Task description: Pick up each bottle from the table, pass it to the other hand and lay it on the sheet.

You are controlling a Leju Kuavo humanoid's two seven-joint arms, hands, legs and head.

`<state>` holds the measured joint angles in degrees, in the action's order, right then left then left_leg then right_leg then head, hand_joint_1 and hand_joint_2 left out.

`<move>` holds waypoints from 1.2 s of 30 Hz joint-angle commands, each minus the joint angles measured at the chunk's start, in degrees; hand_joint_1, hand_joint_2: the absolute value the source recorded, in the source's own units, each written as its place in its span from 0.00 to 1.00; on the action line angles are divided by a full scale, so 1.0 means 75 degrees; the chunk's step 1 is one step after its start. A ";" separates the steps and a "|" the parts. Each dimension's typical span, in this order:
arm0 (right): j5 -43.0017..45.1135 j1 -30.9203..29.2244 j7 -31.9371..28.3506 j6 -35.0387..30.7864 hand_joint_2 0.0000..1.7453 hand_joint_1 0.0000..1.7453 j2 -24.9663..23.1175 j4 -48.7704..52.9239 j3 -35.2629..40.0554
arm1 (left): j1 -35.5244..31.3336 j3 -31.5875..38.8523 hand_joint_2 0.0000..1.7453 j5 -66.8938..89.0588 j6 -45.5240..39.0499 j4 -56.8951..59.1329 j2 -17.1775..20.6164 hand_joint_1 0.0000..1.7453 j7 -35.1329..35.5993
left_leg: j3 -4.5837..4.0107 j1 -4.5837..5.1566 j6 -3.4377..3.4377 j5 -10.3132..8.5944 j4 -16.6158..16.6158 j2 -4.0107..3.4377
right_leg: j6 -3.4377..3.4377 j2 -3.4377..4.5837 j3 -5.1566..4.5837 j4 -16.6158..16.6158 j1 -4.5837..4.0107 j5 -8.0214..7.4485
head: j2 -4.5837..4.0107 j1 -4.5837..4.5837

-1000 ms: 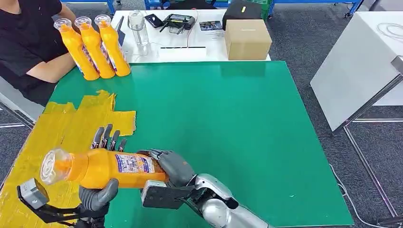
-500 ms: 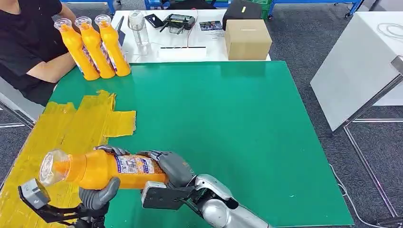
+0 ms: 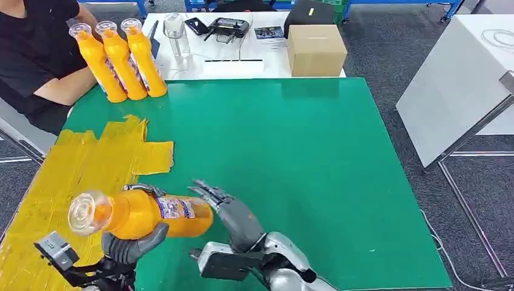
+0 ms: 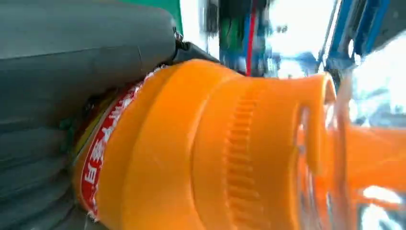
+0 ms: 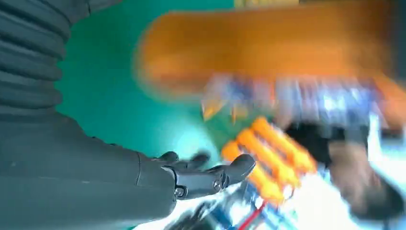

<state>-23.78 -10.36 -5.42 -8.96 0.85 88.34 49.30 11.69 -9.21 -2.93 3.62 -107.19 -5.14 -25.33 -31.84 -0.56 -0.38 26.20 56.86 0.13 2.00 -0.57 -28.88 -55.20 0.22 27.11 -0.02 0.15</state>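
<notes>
Gripping the orange bottle point(image 3: 142, 214) in my left robot hand point(image 3: 130, 245), I hold it on its side above the near edge of the green surface point(image 3: 291, 157), cap end toward my left and over the border of the yellow sheet point(image 3: 79, 167). My fingers wrap over the bottle's far side and my thumb presses its near side, just by the white and blue label. From my left wrist, the bottle's ribbed shoulder and red-edged label sit tight against my grey palm.

My right robot hand point(image 3: 227, 209) is empty, fingers spread and stretched out, just beside the bottle's base but apart from it. From my right wrist, the open fingers point(image 5: 210, 177) show with the blurred bottle ahead of them.

Three more orange bottles point(image 3: 118, 57) stand upright in a row at the far left corner of the surface, next to a person's arm point(image 3: 57, 91). Beyond the green mat, a cardboard box point(image 3: 315, 50) sits on the white table.
</notes>
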 commanded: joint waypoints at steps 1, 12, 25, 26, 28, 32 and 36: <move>0.0057 0.0962 -0.0271 -0.0027 0.00 0.00 0.0730 0.1499 -0.1225 | -0.0537 0.0827 1.00 0.0776 -0.0375 0.0336 0.0420 1.00 -0.0057 | 0.0003 0.0003 -0.0001 -0.0004 -0.0004 0.0019 | -0.0002 -0.0015 0.0009 0.0002 0.0002 0.0002 | 0.0000 0.0003; 0.0082 0.1650 -0.0580 -0.0228 0.00 0.00 0.0785 0.2379 -0.1672 | -0.0956 0.1255 1.00 0.6575 -0.3341 0.1012 0.0789 1.00 0.0871 | 0.0009 0.0004 0.0000 -0.0003 -0.0006 0.0016 | -0.0003 -0.0015 0.0013 0.0004 0.0002 0.0003 | 0.0000 0.0003; 0.0426 0.1048 -0.0420 0.0222 0.00 0.00 0.0659 0.2163 -0.1550 | -0.1789 0.0124 1.00 1.1495 -0.3113 0.4549 0.2160 1.00 0.3123 | 0.0033 0.0000 0.0001 -0.0006 -0.0018 -0.0018 | -0.0007 0.0015 0.0026 0.0013 -0.0001 -0.0006 | 0.0000 0.0003; 0.0421 0.1044 -0.0407 0.0217 0.00 0.00 0.0660 0.2157 -0.1548 | -0.1811 0.0069 1.00 1.1462 -0.2984 0.4631 0.2206 1.00 0.3128 | 0.0027 0.0003 -0.0001 -0.0004 -0.0013 -0.0020 | -0.0003 0.0012 0.0021 0.0007 0.0002 -0.0001 | 0.0000 0.0003; 0.0438 0.1009 -0.0386 0.0248 0.00 0.00 0.0663 0.2139 -0.1541 | -0.1854 -0.0031 1.00 1.1469 -0.2795 0.4793 0.2313 1.00 0.3159 | 0.0026 0.0003 0.0000 -0.0003 -0.0012 -0.0017 | -0.0003 0.0010 0.0023 0.0008 0.0001 0.0000 | 0.0000 0.0003; 0.0450 0.0915 -0.0354 0.0304 0.00 0.00 0.0625 0.2051 -0.1525 | -0.1947 -0.0043 1.00 1.1271 -0.2569 0.5107 0.2462 1.00 0.3086 | 0.0024 -0.0003 0.0000 -0.0001 -0.0010 -0.0030 | -0.0005 0.0024 0.0021 0.0008 -0.0003 -0.0003 | 0.0000 0.0003; 0.0450 0.0893 -0.0350 0.0314 0.00 0.00 0.0617 0.2024 -0.1519 | -0.1975 -0.0017 1.00 1.1065 -0.2439 0.5172 0.2485 1.00 0.2969 | 0.0022 0.0001 0.0001 -0.0006 -0.0012 -0.0021 | -0.0006 0.0017 0.0019 0.0005 0.0002 -0.0005 | 0.0000 0.0003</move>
<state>-20.63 -1.26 -8.44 -7.04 5.55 105.63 38.23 -0.16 -6.80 81.74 -16.26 -76.45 11.43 -2.21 -31.79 -0.56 -0.37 26.19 56.85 -0.02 1.99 -0.48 -28.84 -55.21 0.23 27.10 -0.02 0.17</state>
